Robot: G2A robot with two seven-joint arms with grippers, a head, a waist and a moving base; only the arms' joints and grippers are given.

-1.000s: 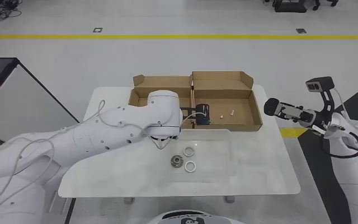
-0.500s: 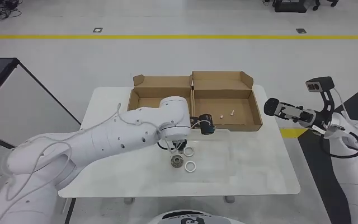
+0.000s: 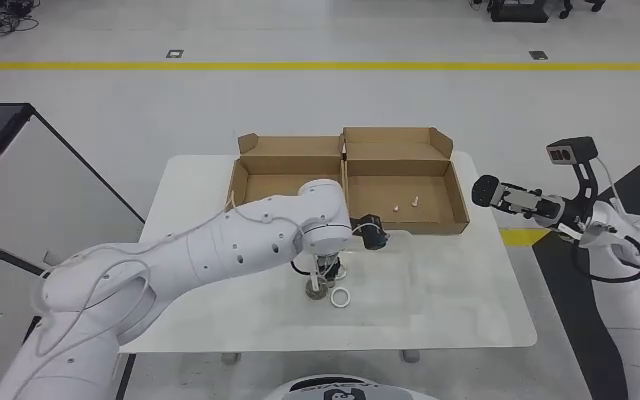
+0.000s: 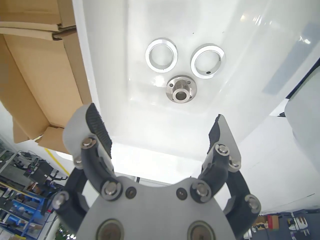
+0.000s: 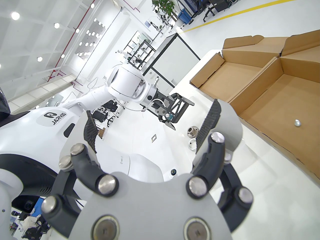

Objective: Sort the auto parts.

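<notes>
Left gripper (image 4: pixel 157 119) has swung from box (image 3: pixel 270 185) toward parts | jaws wide, empty, above flanged hub (image 4: pixel 181 89) on surface (image 4: pixel 200 13) | risk: closing finger can push away a ring (image 4: pixel 208 61) just beside hub

Glossy white floor (image 3: pixel 300 100), yellow line (image 3: pixel 300 66), ceiling lights (image 5: pixel 15 15)

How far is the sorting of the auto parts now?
Done: two small parts lie in the right box. In hand: nothing yet; the left claw hangs open above the table, the right claw open beside it. Left: a ring, a second ring and a flanged hub on the table.
</notes>
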